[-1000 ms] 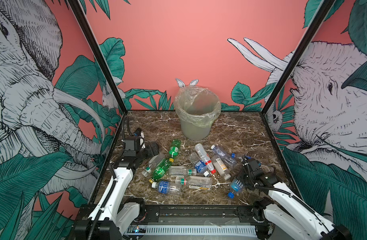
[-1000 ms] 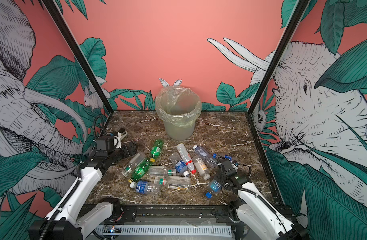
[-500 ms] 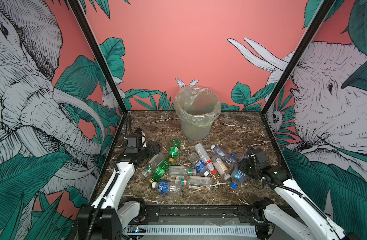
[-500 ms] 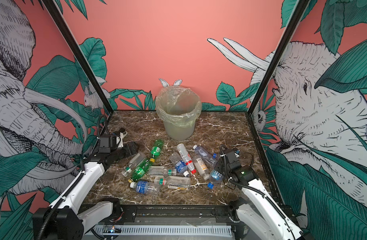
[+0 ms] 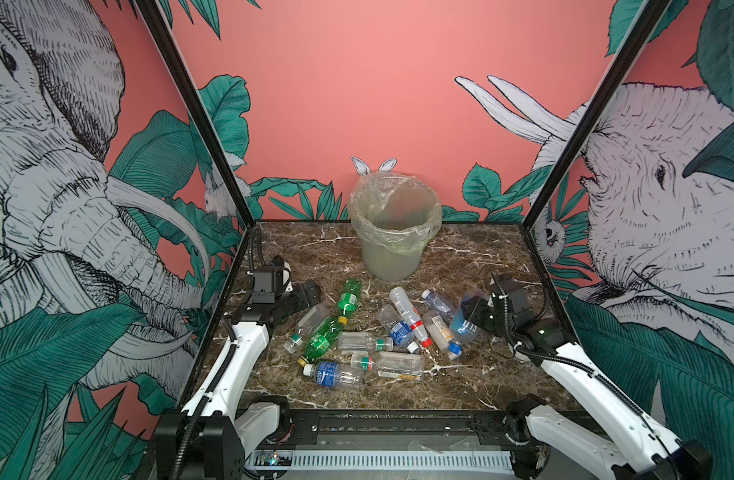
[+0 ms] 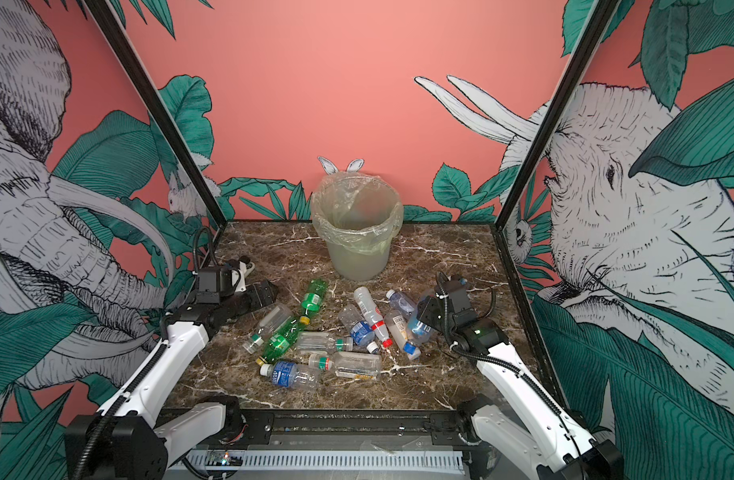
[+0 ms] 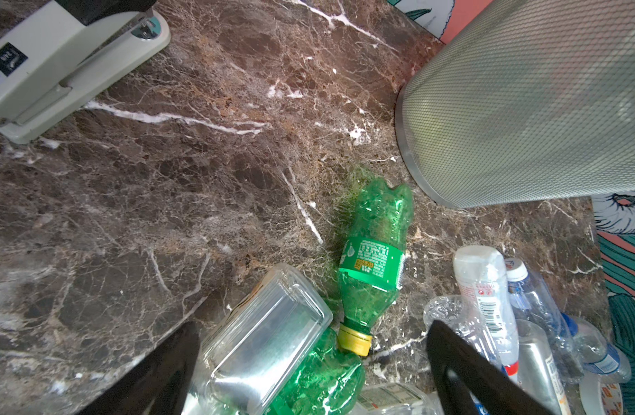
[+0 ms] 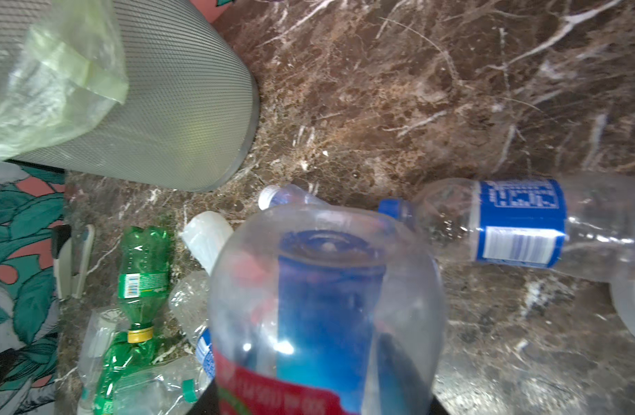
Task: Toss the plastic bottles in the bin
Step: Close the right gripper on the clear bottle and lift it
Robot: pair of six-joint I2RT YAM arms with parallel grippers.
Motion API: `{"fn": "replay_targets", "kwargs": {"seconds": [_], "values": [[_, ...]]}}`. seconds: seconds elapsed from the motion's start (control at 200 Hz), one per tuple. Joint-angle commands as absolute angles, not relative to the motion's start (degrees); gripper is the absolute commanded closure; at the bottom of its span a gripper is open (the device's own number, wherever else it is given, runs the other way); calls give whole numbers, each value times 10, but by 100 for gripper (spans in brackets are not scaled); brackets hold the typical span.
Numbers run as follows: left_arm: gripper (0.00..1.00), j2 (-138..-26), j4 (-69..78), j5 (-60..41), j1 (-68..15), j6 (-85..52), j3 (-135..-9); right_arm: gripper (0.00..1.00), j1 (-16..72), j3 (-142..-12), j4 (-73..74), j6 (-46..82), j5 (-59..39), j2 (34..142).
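Several plastic bottles (image 5: 373,332) lie in a heap at the table's middle, among them a green one with a yellow cap (image 5: 348,297) (image 7: 375,251). My right gripper (image 5: 473,313) (image 6: 425,313) is shut on a clear bottle with a blue and red label (image 5: 465,320) (image 8: 327,305), held above the heap's right edge. My left gripper (image 5: 305,297) (image 7: 312,370) is open and low at the heap's left edge, over a clear square bottle (image 7: 269,337). The bin (image 5: 392,232) (image 6: 357,232), lined with a clear bag, stands at the back centre.
A white-and-black stapler-like object (image 7: 57,54) (image 6: 243,270) lies at the back left, behind my left gripper. One blue-labelled bottle (image 8: 517,226) rests on the marble beside the held one. Patterned walls (image 5: 606,124) close in the left, right and back sides.
My right gripper has closed on the bottle and carried it up and back from the front right of the table. The left gripper has barely moved.
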State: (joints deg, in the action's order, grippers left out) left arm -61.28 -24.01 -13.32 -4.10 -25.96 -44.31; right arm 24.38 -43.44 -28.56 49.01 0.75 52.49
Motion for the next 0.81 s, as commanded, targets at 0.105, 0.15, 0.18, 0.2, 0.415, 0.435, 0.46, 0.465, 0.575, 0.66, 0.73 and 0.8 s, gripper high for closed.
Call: {"fn": "replay_targets", "kwargs": {"seconds": [0.105,0.15,0.18,0.2,0.415,0.435,0.46,0.465,0.575,0.66,0.73,0.8], "values": [[1,-618,-251,-144,-42,-269,-460,52,246,-429,-158,475,-37,523],[1,-619,-250,-145,-43,-269,-459,52,247,-428,-145,474,-38,523],[1,-621,-249,-147,-42,-268,-459,52,247,-426,-135,474,-41,522],[1,-621,-249,-148,-42,-269,-458,52,246,-425,-127,473,-43,522],[1,-624,-251,-155,-42,-270,-455,52,247,-417,-43,476,-71,528],[1,-624,-252,-156,-43,-269,-455,52,246,-417,-38,476,-73,529],[1,-623,-252,-156,-42,-269,-454,52,246,-416,-29,476,-75,530],[1,-623,-252,-156,-42,-269,-453,52,247,-416,-25,476,-76,531],[1,-621,-254,-155,-42,-268,-449,52,247,-416,4,479,-85,537],[1,-621,-254,-156,-42,-266,-445,52,246,-412,35,478,-94,542],[1,-621,-254,-156,-42,-266,-443,52,246,-410,59,479,-102,546],[1,-621,-252,-156,-42,-266,-440,52,246,-410,77,481,-107,552]]}}
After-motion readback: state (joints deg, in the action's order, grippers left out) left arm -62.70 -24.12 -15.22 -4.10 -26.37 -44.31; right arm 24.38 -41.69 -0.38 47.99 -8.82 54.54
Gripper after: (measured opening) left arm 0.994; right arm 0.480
